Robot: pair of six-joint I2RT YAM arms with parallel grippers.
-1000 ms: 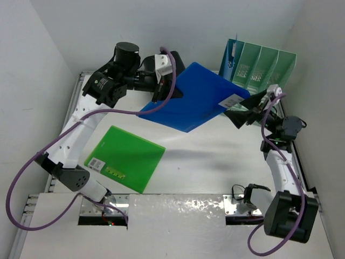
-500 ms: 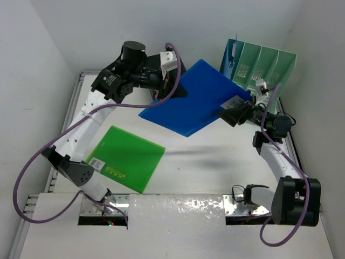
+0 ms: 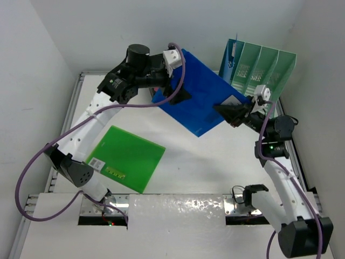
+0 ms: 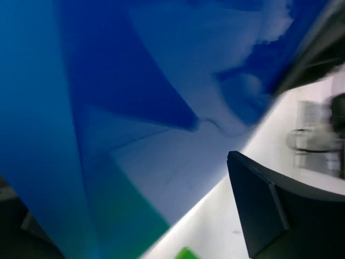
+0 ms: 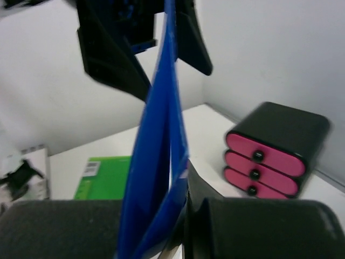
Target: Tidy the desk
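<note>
Since a second ago the right gripper (image 3: pixel 226 112) has come in and clamped onto the right corner of the blue folder (image 3: pixel 199 102), which now hangs more steeply tilted than before. At the blue folder's opposite, left edge the left gripper (image 3: pixel 171 93) has let go: its fingers (image 5: pixel 108 54) stand spread on either side of the sheet without pinching it. The desk (image 3: pixel 215 156) lies flat and white beneath the blue folder. A green folder (image 3: pixel 126 156) lies on it, off the blue folder's lower left. A green file rack (image 3: pixel 259 65) stands just behind the blue folder's right corner.
</note>
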